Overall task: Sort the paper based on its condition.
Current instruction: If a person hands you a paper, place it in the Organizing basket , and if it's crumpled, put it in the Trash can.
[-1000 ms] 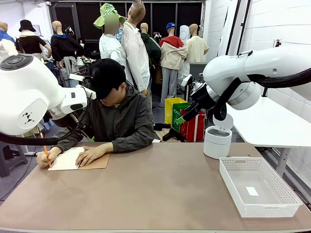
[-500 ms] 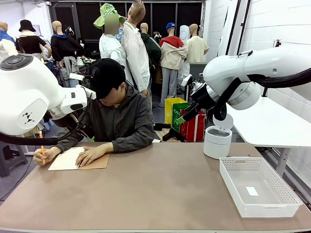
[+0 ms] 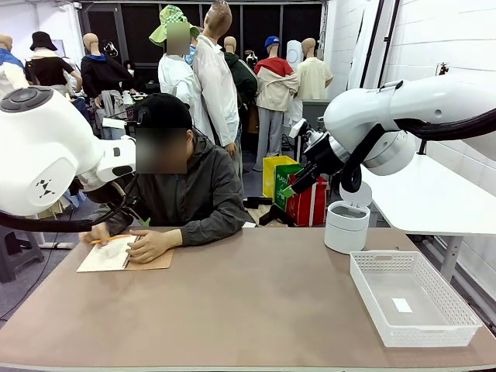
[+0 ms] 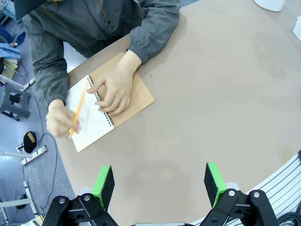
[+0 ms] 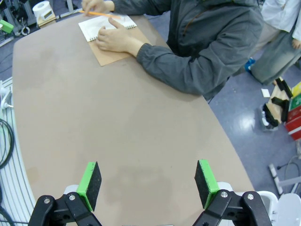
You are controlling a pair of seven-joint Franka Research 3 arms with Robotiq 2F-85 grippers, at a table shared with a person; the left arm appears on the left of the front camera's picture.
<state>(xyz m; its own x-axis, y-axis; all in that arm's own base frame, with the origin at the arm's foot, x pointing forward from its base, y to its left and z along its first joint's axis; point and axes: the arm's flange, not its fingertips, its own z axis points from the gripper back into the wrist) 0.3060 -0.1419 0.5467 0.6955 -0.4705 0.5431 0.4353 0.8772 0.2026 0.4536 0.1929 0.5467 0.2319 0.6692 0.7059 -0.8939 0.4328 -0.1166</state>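
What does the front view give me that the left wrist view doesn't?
Front view: the white perforated plastic basket at the table's right side, and the white round lidded bin on the table at the far edge. Left wrist view: the left tool, jaws wide open above bare tabletop. Both: the tan-covered spiral-bound notebook, one of the person's hands pressing it flat, and the orange pencil in the other hand.

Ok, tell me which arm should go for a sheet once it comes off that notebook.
Probably the left. The notebook lies at the table's left end, and the left gripper hangs open above the table near it. The right gripper, also open, sees it far across the table.
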